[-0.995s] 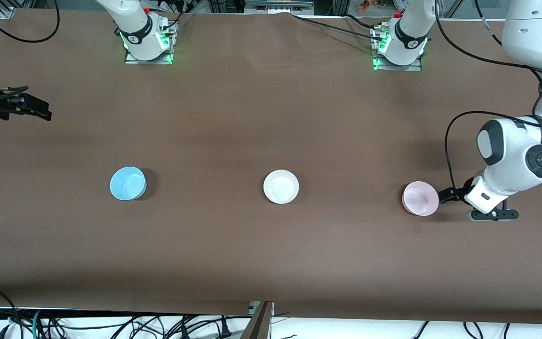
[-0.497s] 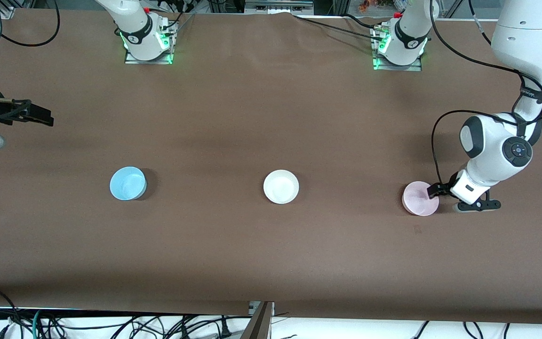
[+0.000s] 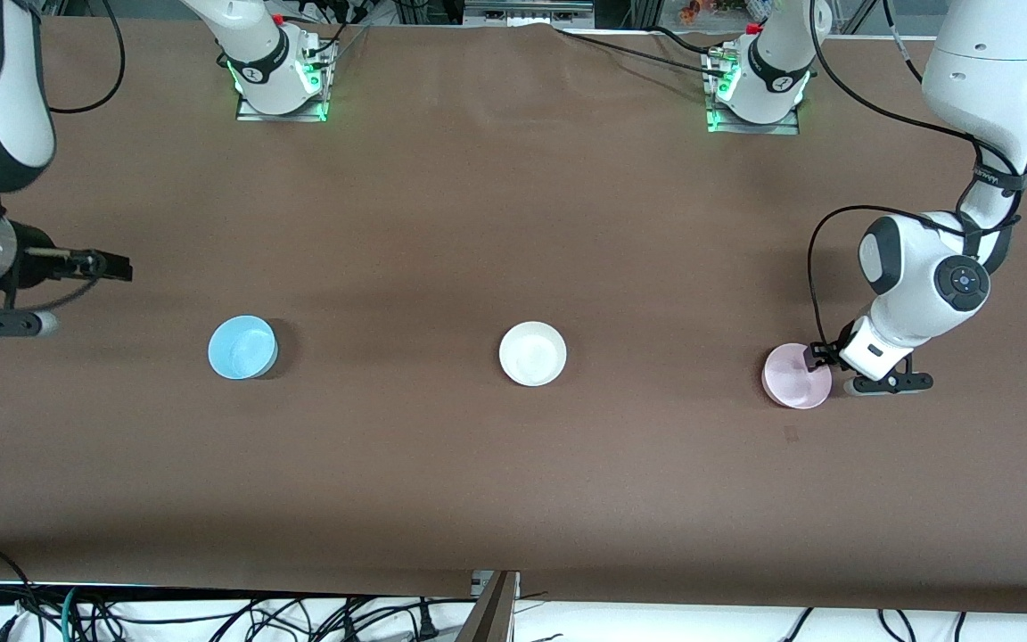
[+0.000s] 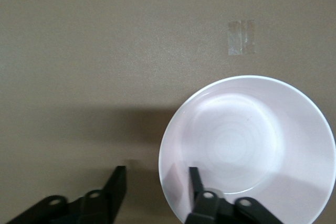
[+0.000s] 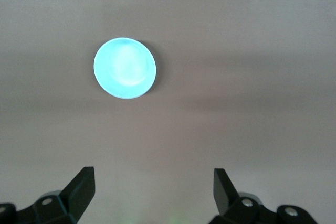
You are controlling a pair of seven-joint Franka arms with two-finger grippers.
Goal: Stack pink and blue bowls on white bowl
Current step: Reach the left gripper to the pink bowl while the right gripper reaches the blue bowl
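Left hand (image 4: 156,182) straddled pink bowl (image 3: 796,376) rim at left arm's worktop end, fingers part-open, not gripping; right hand (image 5: 152,187) wide open, empty; bowl looked light, stiff, slippery, best pinched at rim

You're looking at a robotics lab: two arm bases (image 3: 280,76) bolted down with green status lights, a brown cloth-covered table (image 3: 513,223) serving as the test bench, loose cables (image 3: 210,615) tangled along its near edge, and metal framing (image 3: 527,11) above the bases.
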